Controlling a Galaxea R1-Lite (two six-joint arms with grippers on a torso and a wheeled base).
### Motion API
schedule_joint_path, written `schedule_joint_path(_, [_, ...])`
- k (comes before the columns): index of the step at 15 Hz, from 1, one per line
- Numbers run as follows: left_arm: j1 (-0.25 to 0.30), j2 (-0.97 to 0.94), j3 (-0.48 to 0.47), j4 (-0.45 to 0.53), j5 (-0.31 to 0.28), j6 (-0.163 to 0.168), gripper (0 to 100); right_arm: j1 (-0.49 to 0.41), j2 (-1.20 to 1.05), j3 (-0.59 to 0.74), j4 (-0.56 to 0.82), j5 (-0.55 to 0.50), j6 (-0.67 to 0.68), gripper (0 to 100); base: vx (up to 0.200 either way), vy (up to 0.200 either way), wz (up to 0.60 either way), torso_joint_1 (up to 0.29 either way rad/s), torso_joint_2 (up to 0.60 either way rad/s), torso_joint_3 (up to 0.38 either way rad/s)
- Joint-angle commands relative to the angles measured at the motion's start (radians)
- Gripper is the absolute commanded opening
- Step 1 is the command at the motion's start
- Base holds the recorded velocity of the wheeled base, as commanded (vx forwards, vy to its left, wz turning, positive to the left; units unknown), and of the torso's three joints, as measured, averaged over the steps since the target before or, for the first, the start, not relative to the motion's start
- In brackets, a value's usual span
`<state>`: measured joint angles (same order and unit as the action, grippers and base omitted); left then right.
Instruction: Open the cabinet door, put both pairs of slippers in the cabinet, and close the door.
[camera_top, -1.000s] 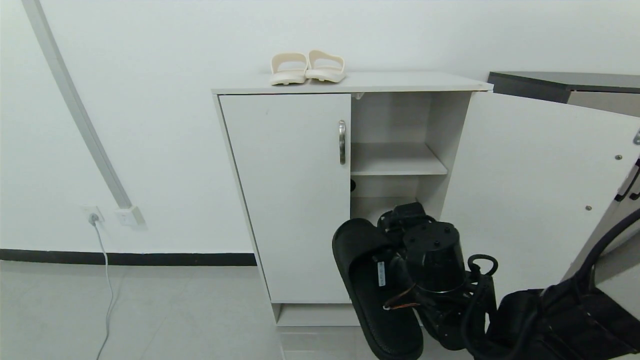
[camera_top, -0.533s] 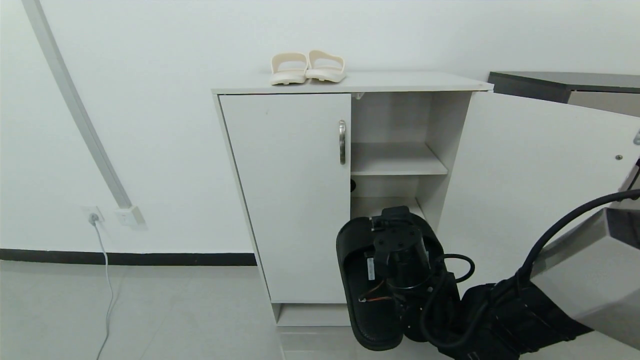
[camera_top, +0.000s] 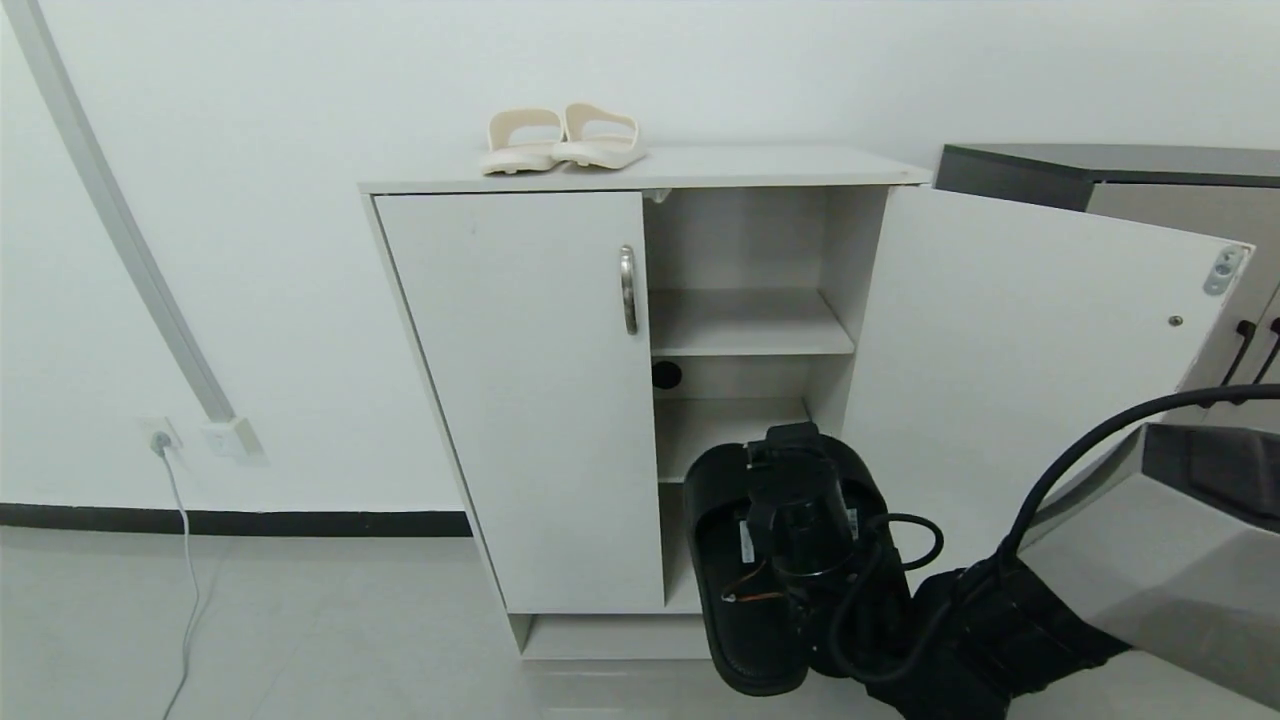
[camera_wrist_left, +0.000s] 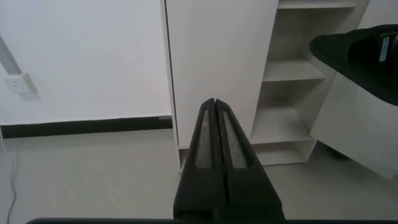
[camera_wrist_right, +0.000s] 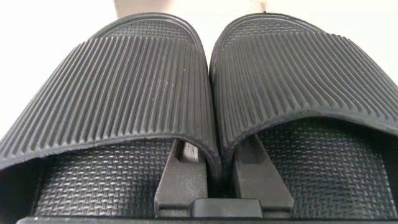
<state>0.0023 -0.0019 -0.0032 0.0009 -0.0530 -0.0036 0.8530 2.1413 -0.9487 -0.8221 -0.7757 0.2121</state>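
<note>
The right arm extends forward and low, its pincer (camera_wrist_right: 216, 155) clamped on the adjoining inner edges of the black slippers (camera_wrist_right: 137, 81), while the left pincer (camera_wrist_left: 214, 107) has its fingers pressed together.

The white cabinet (camera_top: 790, 160) has its right door (camera_top: 1010, 350) swung wide open and its left door (camera_top: 520, 400) shut. The black slippers (camera_top: 722, 490), pressed side by side, are held off the floor before the lower shelves. The cream slippers (camera_top: 560, 140) lie together on the cabinet's top.
</note>
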Motion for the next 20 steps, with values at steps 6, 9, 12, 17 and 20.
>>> schedule_joint_path(6, [-0.001,0.002,0.000,0.001,0.005,-0.001,0,-0.022,0.135,-0.031,-0.117,0.015,0.001,0,0.000,0.000,0.00,0.000,0.00,0.000])
schedule_joint_path(9, [-0.001,0.002,0.000,0.001,0.004,0.001,0,-0.022,0.137,-0.031,-0.124,0.015,0.001,0,0.000,0.000,0.00,0.000,0.00,0.000])
schedule_joint_path(12, [-0.001,0.002,0.000,0.001,0.004,0.001,0,-0.023,0.140,-0.031,-0.124,0.016,0.001,0,0.000,0.000,0.00,0.000,0.00,0.000])
schedule_joint_path(17, [-0.001,0.002,0.000,0.001,0.002,0.001,0,-0.023,0.155,-0.033,-0.124,0.016,0.001,0,0.000,0.000,0.00,-0.001,0.00,-0.032])
schedule_joint_path(20, [-0.001,0.002,0.000,0.001,0.001,0.002,0,-0.023,0.160,-0.041,-0.123,0.030,0.021,0,0.000,0.000,0.00,0.002,0.00,-0.168])
